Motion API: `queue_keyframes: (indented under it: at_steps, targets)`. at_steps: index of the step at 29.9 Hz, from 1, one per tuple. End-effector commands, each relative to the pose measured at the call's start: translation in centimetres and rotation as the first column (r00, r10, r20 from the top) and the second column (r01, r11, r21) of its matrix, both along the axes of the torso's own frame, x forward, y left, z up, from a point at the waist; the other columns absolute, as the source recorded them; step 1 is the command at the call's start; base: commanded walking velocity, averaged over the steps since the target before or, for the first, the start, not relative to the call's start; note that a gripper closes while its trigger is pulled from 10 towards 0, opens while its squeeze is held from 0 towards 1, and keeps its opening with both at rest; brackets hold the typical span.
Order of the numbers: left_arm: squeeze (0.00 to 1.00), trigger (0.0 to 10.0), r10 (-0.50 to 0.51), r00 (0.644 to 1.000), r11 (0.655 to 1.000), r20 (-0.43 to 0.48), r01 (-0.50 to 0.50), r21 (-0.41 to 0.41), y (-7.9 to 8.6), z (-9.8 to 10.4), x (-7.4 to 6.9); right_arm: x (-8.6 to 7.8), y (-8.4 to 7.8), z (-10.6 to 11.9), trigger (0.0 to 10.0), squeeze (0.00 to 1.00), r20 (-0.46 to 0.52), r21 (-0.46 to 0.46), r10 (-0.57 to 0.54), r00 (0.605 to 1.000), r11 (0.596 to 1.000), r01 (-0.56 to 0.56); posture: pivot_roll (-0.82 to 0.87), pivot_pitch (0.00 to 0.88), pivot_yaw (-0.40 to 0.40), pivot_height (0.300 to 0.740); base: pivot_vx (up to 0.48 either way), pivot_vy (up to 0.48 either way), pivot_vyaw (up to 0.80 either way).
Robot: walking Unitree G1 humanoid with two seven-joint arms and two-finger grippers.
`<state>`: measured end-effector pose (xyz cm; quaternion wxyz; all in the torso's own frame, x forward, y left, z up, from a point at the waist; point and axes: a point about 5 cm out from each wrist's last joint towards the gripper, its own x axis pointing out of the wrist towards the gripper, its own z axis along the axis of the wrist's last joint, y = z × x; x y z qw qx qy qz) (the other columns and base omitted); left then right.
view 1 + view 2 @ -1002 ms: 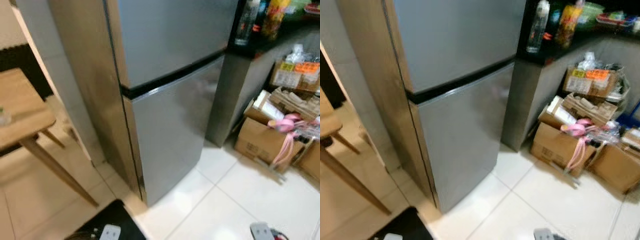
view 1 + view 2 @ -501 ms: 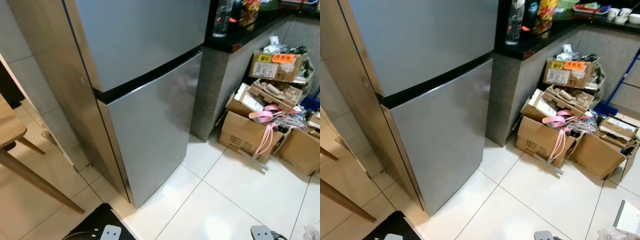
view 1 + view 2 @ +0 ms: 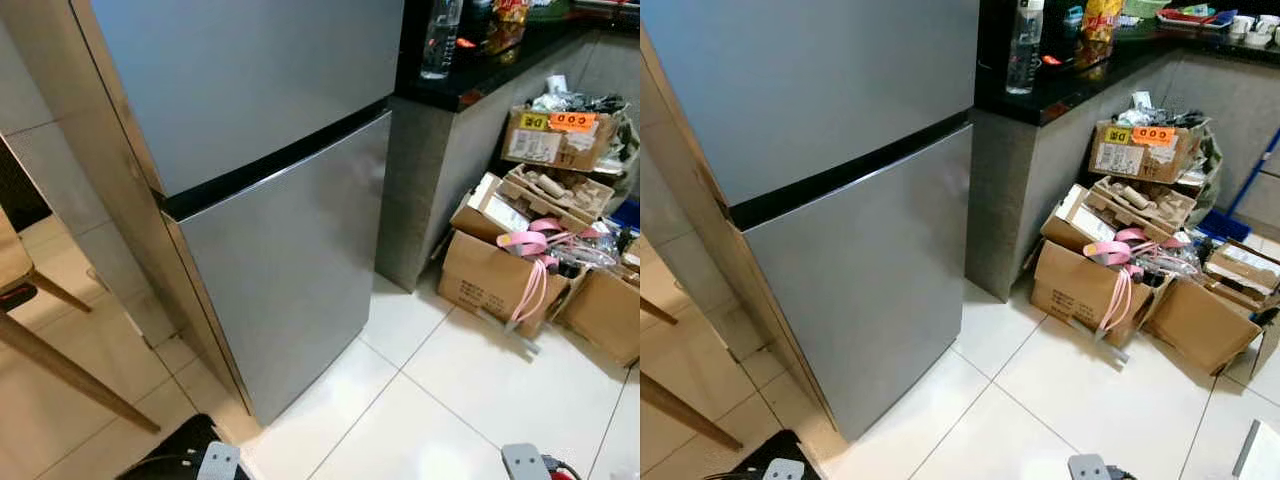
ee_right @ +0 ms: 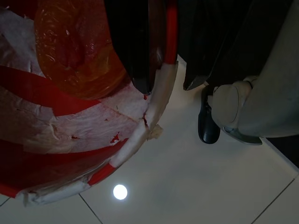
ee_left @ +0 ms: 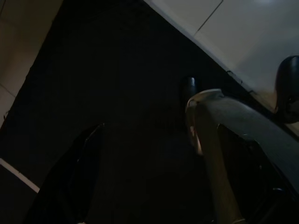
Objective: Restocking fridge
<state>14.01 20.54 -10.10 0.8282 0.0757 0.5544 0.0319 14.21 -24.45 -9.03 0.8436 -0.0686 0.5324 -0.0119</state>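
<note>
Right gripper (image 4: pixel 163 84), upper centre of its wrist view, clamps a red-and-white bucket (image 4: pixel 70 140); we risk tearing its worn rim while the fridge (image 3: pixel 270 200) stands closed

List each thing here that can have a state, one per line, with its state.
Fridge: both doors shut.
Clear bottle: upright on the black counter.
Cardboard boxes: flaps open, stuffed with clutter.
Red-and-white bucket: gripped by the right gripper.
Left gripper: hanging idle in shade.
</note>
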Motion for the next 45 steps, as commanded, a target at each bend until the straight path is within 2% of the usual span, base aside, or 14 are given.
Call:
queue_keyframes:
  at_steps: [1, 4, 7, 9, 15, 19, 22, 23, 24, 25, 27, 31, 36, 45]
  targets:
    - [0.0, 10.0, 0.047, 0.998, 0.999, 0.03, -0.047, 0.018, 0.9, 0.3, 0.4, -0.2, 0.2, -0.1, 10.0, 0.0, -0.001, 0.006, -0.001, 1.0, 1.0, 0.001, -0.07, 0.0, -0.013, 0.74, 0.0, 0.0, 0.0]
    - [0.0, 10.0, 0.124, 0.987, 0.992, 0.105, -0.126, 0.015, 1.7, 1.1, 2.0, -0.2, 0.2, -0.1, 10.0, 0.0, -0.002, 0.006, 0.001, 1.0, 1.0, -0.001, -0.07, 0.0, -0.014, 0.74, 0.0, 0.0, 0.0]
    - [0.0, 10.0, 0.229, 0.937, 0.973, 0.263, -0.228, -0.036, 3.0, 3.1, 5.4, -0.2, 0.2, -0.1, 10.0, 0.0, -0.001, 0.005, 0.004, 1.0, 1.0, -0.003, -0.07, 0.0, -0.014, 0.74, 0.0, 0.0, 0.0]
    - [0.0, 10.0, 0.229, 0.937, 0.973, 0.263, -0.228, -0.036, 3.0, 3.1, 5.4, -0.2, 0.2, -0.1, 10.0, 0.0, -0.001, 0.005, 0.004, 1.0, 1.0, -0.003, -0.07, 0.0, -0.014, 0.74, 0.0, 0.0, 0.0]
    - [0.0, 10.0, 0.265, 0.804, 0.964, 0.533, -0.229, -0.134, 4.4, 8.3, 12.3, -0.2, 0.3, -0.1, 10.0, 0.0, 0.002, 0.004, 0.004, 1.0, 1.0, -0.004, -0.07, 0.0, -0.011, 0.74, 0.0, 0.0, 0.0]
    - [0.0, 10.0, 0.323, 0.713, 0.945, 0.622, -0.278, -0.172, 5.8, 10.7, 14.2, -0.1, 0.3, -0.1, 10.0, 0.0, 0.005, 0.006, 0.002, 1.0, 1.0, -0.002, -0.07, 0.0, -0.009, 0.74, 0.0, 0.0, 0.0]
    - [0.0, 10.0, 0.337, 0.687, 0.939, 0.644, -0.294, -0.178, 6.3, 11.3, 14.5, -0.1, 0.3, -0.1, 10.0, 0.0, 0.006, 0.006, 0.001, 1.0, 1.0, -0.001, -0.07, 0.0, -0.009, 0.74, 0.0, 0.0, 0.0]
    - [0.0, 10.0, 0.381, 0.619, 0.92, 0.687, -0.328, -0.215, 7.3, 12.6, 15.3, -0.1, 0.3, -0.1, 10.0, 0.0, 0.007, 0.007, 0.0, 1.0, 1.0, 0.0, -0.07, 0.0, -0.009, 0.74, 0.0, 0.0, 0.0]
    - [0.0, 10.0, 0.381, 0.619, 0.92, 0.687, -0.328, -0.215, 7.3, 12.6, 15.3, -0.1, 0.3, -0.1, 10.0, 0.0, 0.007, 0.007, 0.0, 1.0, 1.0, 0.0, -0.07, 0.0, -0.009, 0.74, 0.0, 0.0, 0.0]
    - [0.0, 10.0, 0.424, 0.548, 0.901, 0.721, -0.339, -0.272, 8.0, 13.9, 15.9, 0.0, 0.3, -0.1, 10.0, 0.0, 0.008, 0.006, -0.001, 1.0, 1.0, 0.001, -0.07, 0.0, -0.01, 0.74, 0.0, 0.0, 0.0]
    - [0.0, 10.0, 0.424, 0.548, 0.901, 0.721, -0.339, -0.272, 8.0, 13.9, 15.9, 0.0, 0.3, -0.1, 10.0, 0.0, 0.008, 0.006, -0.001, 1.0, 1.0, 0.001, -0.07, 0.0, -0.01, 0.74, 0.0, 0.0, 0.0]
    - [0.0, 10.0, 0.427, 0.46, 0.904, 0.778, -0.192, -0.383, 7.9, 16.6, 17.9, 0.0, 0.2, 0.0, 10.0, 0.0, 0.012, -0.002, 0.0, 1.0, 1.0, 0.0, -0.08, 0.0, -0.011, 0.74, 0.0, 0.0, 0.0]
    - [0.0, 10.0, 0.359, 0.445, 0.924, 0.821, -0.047, -0.379, 7.4, 18.4, 19.1, 0.2, -0.1, 0.1, 10.0, 0.0, 0.018, -0.039, 0.012, 1.0, 0.999, -0.011, -0.07, 0.0, -0.01, 0.74, 0.0, 0.0, 0.0]
    - [0.0, 10.0, 0.227, 0.464, 0.951, 0.856, 0.083, -0.298, 7.2, 19.7, 19.8, 1.7, -3.7, 1.9, 10.0, 0.0, 0.039, -0.299, 0.081, 0.996, 0.952, -0.066, -0.07, 0.0, -0.012, 0.74, 0.0, 0.0, 0.0]
